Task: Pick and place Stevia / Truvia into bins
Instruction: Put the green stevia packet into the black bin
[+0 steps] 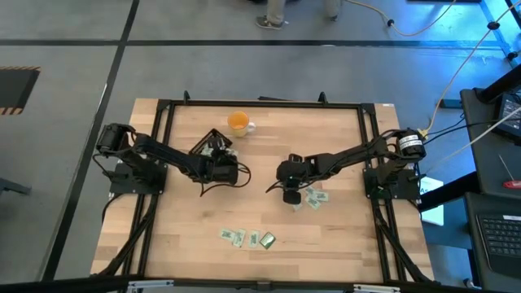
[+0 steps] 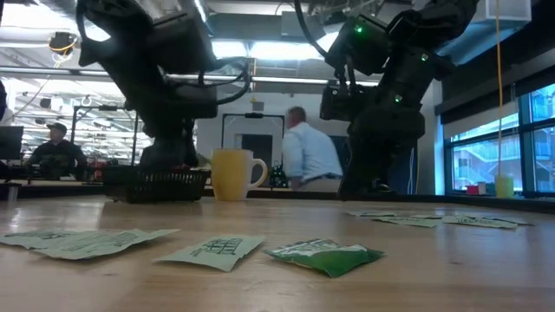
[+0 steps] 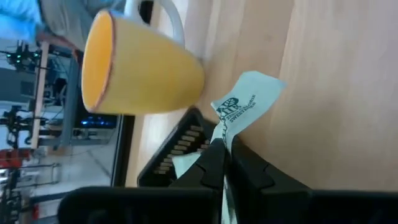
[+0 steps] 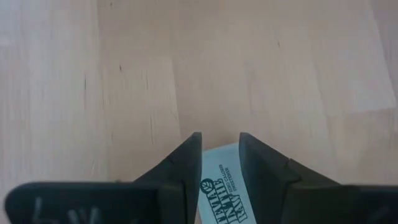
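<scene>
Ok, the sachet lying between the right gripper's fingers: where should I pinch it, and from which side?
Come straight down from above. The sachet lies flat on the table, so only its thin edges offer a grip. The right gripper already straddles it with fingers apart; probably pinch across the narrow width, near the end.

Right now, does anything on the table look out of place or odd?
Nothing is spilled or damaged. Loose sachets lie scattered at the front edge and beside the right end effector, as expected mid-job. The left end effector pinches a sachet near the black tray; the orange cup stands upright.
</scene>
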`<state>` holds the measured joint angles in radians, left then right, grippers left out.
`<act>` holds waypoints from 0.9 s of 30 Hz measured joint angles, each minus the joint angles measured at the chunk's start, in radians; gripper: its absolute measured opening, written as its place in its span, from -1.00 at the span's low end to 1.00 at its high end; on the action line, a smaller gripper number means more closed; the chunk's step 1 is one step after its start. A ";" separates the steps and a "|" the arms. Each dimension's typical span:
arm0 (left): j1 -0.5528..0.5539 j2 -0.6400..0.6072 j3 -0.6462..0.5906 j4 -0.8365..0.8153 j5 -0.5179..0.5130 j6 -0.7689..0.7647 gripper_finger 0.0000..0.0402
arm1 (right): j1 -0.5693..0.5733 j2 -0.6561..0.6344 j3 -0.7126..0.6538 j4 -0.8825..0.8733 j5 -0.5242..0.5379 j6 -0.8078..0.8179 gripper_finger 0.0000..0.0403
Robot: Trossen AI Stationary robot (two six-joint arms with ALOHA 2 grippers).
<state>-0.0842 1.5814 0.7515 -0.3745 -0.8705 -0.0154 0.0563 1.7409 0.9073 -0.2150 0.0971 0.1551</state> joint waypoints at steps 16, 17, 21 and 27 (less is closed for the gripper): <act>0.053 0.000 0.050 -0.320 0.039 -0.355 -0.93 | 0.000 0.000 0.000 -0.008 0.000 0.000 -0.45; 0.062 0.000 0.050 -0.319 0.064 -0.369 -0.92 | 0.000 0.000 0.000 -0.008 0.000 0.001 -0.45; 0.091 0.000 0.050 -0.319 0.088 -0.410 -0.85 | 0.000 0.000 0.000 -0.008 0.000 0.001 -0.45; 0.100 0.000 0.050 -0.317 0.077 -0.401 -0.74 | 0.000 0.000 0.000 -0.056 -0.003 0.024 -0.45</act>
<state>0.0154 1.5814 0.8013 -0.6920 -0.7932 -0.4160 0.0563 1.7409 0.9073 -0.2710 0.0944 0.1794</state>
